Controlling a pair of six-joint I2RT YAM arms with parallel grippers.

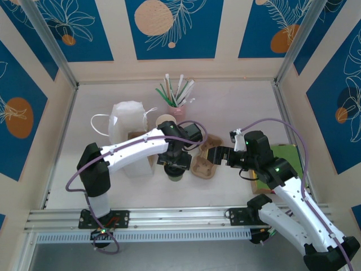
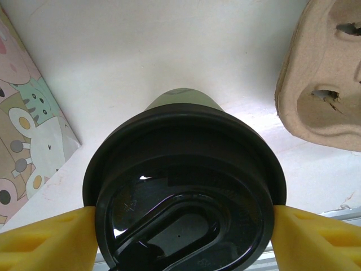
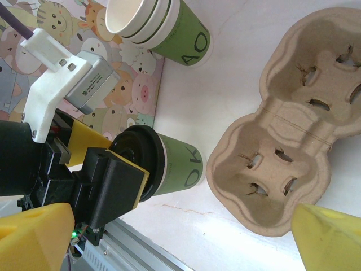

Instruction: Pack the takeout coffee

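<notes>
Closest to the arm bases, the takeout coffee stands upright on the table, just beside the moulded pulp cup carrier and not yet in either pocket. The left gripper comes down over it, and its yellow fingers press against opposite sides of the black lid, clasping the cup at its top. The right gripper hangs over the carrier with its jaws spread wide, holding nothing.

The cup is thin paper, so I judge it light but easy to dent, and a hard squeeze on the wall would buckle it. Whether it holds liquid cannot be told; if it does, it must stay level. The lid is smooth plastic, likely only snapped on, so lifting by it alone could pull it off. Just under the lid, where the rolled rim stiffens the wall, looks the safer hold.

Further back a cartoon-animal printed panel stands beside the cup, then the stack of lidless cups, a white paper bag and a pink cup of straws.
</notes>
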